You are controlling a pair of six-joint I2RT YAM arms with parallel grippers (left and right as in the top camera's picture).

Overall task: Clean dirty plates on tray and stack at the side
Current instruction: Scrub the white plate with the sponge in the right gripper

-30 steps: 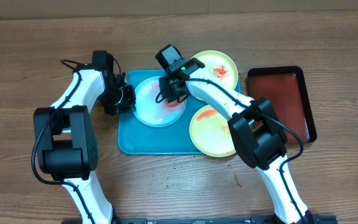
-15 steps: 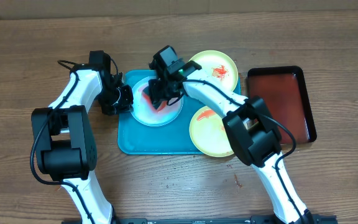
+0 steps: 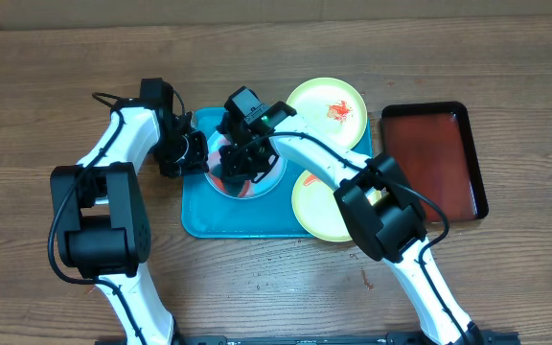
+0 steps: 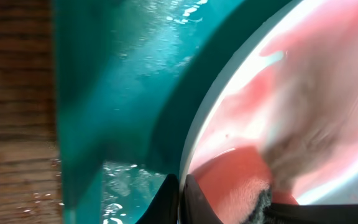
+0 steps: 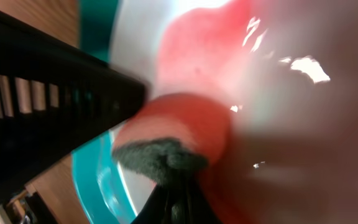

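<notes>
Over the last second I have swept the right tool [image 5: 173,202] across the blue-white plate [image 4: 260,124], from its right half to its left; that plate sits in the far-left part of the teal tray [image 3: 228,218]; the right tool's fingers are clamped tight on a sponge [image 5: 179,130], red foam with a dark scouring face, pressed flat on the plate; the surface under it now shows a wide red smear, so I judge the sauce is being spread and loosened, not yet lifted. The left tool [image 4: 180,199] has stayed at the tray's left side, closed narrow on what looks like this plate's rim, steadying it against the scrub. That tells me the first plate is mid-clean and more passes are needed before it can go to the side. Two yellow-green plates wait untouched: one [image 3: 327,107] at the tray's far-right corner, streaked red; one [image 3: 319,206] overhanging the tray's near-right edge, also marked. The dark red tray [image 3: 429,158] lies just right of the teal tray on the desk [image 3: 46,77]; no stack exists yet.
</notes>
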